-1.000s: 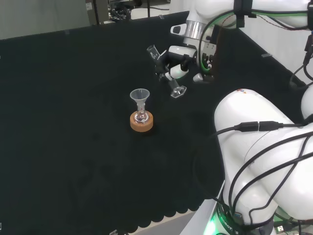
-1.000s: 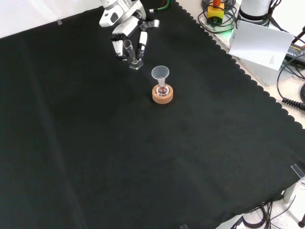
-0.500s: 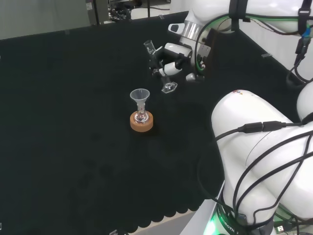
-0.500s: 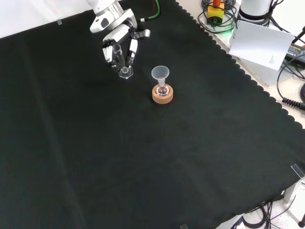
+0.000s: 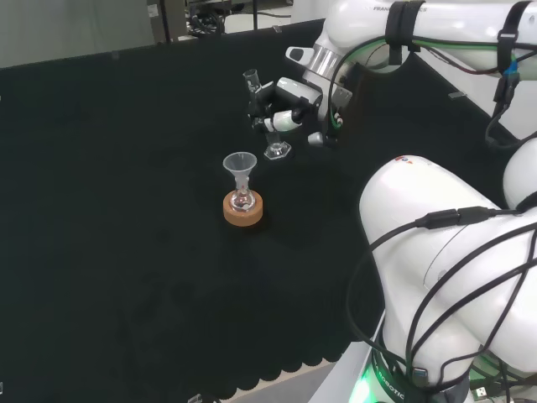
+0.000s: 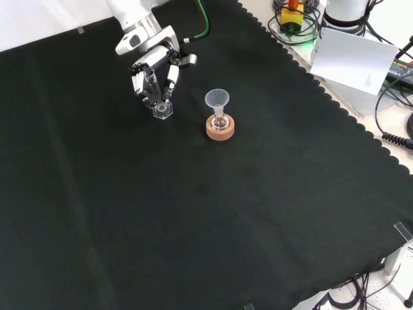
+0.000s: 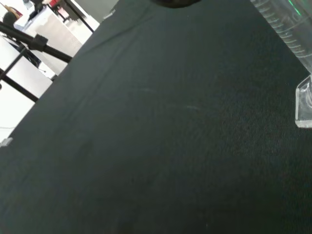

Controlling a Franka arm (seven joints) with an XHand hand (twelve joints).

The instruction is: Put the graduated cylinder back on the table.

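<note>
The graduated cylinder (image 5: 263, 117) is a slim clear tube with a flat clear foot, nearly upright. The black and white hand (image 5: 284, 117) has its fingers curled round the tube's middle. The foot (image 5: 277, 152) is at or just above the black cloth; I cannot tell whether it touches. In the front view the hand (image 6: 155, 68) comes in from the top left, with the cylinder's foot below its fingers. The wrist view catches the cylinder's graduated wall (image 7: 285, 29) and its foot (image 7: 304, 105) close over the cloth.
A small clear flask with a clear funnel (image 5: 241, 172) in its neck stands on a cork ring (image 5: 242, 209), to the right of the cylinder in the front view (image 6: 219, 123). White arm links (image 5: 453, 277) fill the head view's right. Papers and cables (image 6: 352, 51) lie beyond the cloth's scalloped edge.
The hand has carried the cylinder leftward in both views and lower, and the cylinder has come from a tilt to nearly upright. The flask and funnel have not moved.
</note>
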